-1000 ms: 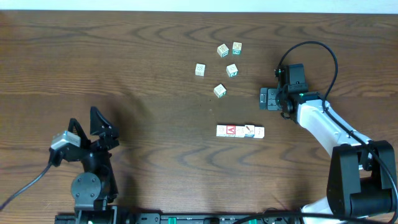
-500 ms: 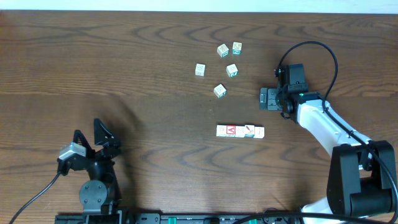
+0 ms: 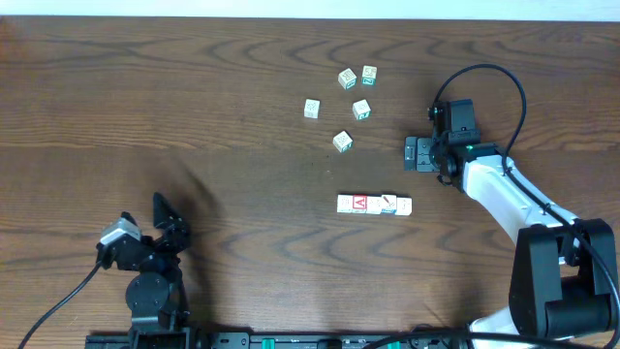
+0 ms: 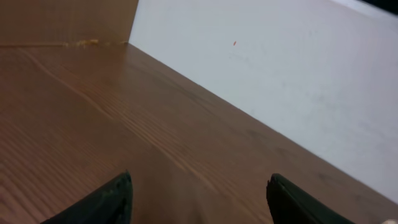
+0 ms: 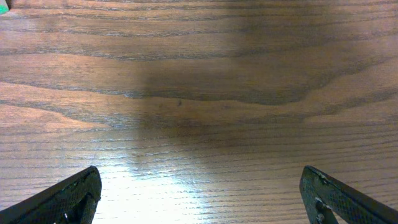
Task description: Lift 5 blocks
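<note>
A row of several pale wooden blocks (image 3: 374,205) lies side by side right of the table's middle, and one shows a red "A" (image 3: 357,204). Several more blocks lie loose behind it, among them one (image 3: 342,142) nearest the row and one (image 3: 311,109) farthest left. My right gripper (image 3: 415,153) (image 5: 200,196) hangs open behind and to the right of the row, with only bare wood between its fingers. My left gripper (image 3: 167,218) (image 4: 200,202) stands open and empty at the front left, far from every block. No block shows in the left wrist view.
The wooden table (image 3: 194,107) ends at a white wall (image 4: 280,68) along its far edge. A green-edged corner (image 5: 3,6) of something peeks into the top left of the right wrist view. The right arm's black cable (image 3: 494,78) loops above its wrist.
The left arm has drawn back toward the front edge and a little to the right, its jaws still as wide open. The right arm and the blocks have not moved.
</note>
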`<state>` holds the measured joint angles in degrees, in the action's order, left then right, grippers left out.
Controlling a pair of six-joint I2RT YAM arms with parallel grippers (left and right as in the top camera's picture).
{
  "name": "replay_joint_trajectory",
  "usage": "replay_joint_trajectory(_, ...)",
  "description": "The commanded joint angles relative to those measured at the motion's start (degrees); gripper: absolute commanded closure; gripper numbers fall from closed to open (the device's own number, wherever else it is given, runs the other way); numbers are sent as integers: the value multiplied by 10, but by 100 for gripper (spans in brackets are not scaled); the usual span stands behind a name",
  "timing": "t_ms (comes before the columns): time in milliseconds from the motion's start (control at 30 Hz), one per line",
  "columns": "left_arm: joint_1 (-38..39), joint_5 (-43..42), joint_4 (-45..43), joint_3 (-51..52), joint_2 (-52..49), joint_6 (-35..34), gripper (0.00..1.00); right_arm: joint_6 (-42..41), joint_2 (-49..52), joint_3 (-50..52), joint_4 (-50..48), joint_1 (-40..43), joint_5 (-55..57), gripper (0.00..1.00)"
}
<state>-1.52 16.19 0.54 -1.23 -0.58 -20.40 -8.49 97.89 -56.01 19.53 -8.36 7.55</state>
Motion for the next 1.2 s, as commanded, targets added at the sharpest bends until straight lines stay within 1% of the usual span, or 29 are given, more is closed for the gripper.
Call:
replay_joint_trajectory(0,-3,-30,27,10,5,41,17,4,5,-8,0,0,7,1)
replay_joint_trajectory(567,-3,-33,24,10,2,41,16,4,5,-8,0,1,6,1)
replay_joint_trajectory(733,-3,-33,24,10,2,41,16,4,-35,5,1,0,5,1)
replay_joint_trajectory(800,-3,-33,24,10,2,41,16,4,-72,31,-7,0,17,1)
replay_joint_trajectory(833,-3,-33,24,10,2,41,16,4,-91,50,-28,0,33,1)
replay_joint_trajectory(933,-3,-33,24,10,2,41,15,5,-160,132,-131,0,70,1)
replay_joint_trajectory(1033,-3,-33,24,10,2,41,16,14,-248,232,-226,0,79,1)
replay_joint_trajectory(1100,-3,-33,24,10,2,41,15,30,-310,294,-271,0,79,1)
replay_joint_trajectory(1167,-3,-33,24,10,2,41,16,30,-372,340,-283,0,79,1)
